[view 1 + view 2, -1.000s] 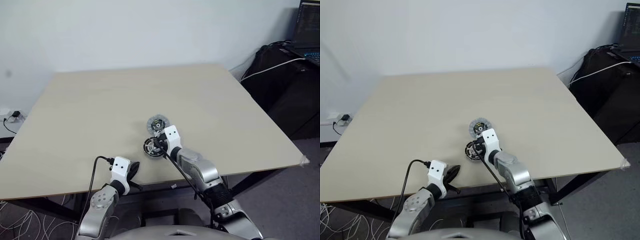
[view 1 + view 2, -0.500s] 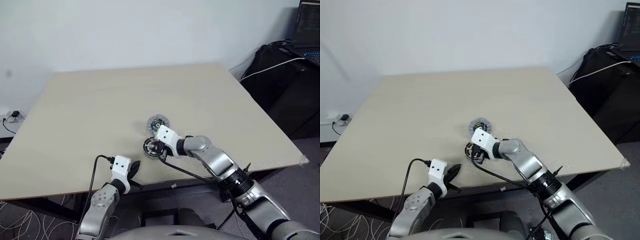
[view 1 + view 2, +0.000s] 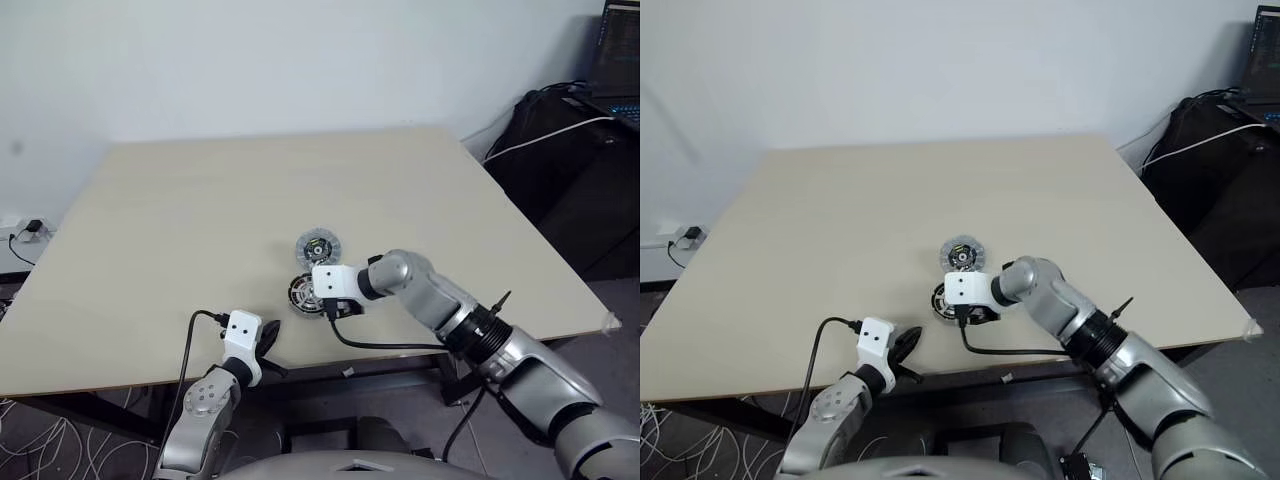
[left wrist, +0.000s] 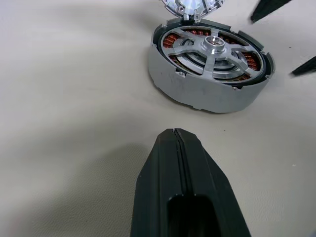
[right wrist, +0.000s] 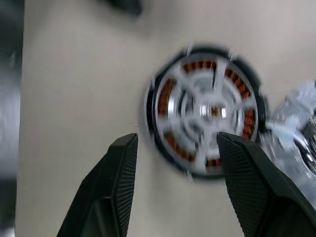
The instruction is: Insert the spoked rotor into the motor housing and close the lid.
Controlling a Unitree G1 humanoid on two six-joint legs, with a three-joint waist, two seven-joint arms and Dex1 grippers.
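Note:
The motor housing (image 4: 197, 94) lies flat on the table near its front edge, copper windings showing. The spoked rotor (image 4: 213, 45) sits inside it, silver spokes and hub facing up. The lid (image 3: 317, 245) lies flat right behind the housing, black middle upward. My right gripper (image 5: 176, 140) hangs open just above the housing, pointing steeply down, holding nothing; its fingers (image 5: 118, 168) straddle the rotor in the right wrist view. My left gripper (image 4: 175, 136) is shut and empty, low at the table's front edge, a short way in front of the housing.
The light wooden table (image 3: 200, 190) stretches wide behind and to both sides of the parts. Black cases with a white cable (image 3: 560, 130) and a laptop (image 3: 618, 60) stand beyond the table's right edge.
My right gripper has opened, let go of the rotor, rolled over and risen slightly above the housing; its arm swung out to the right. The left gripper stayed still.

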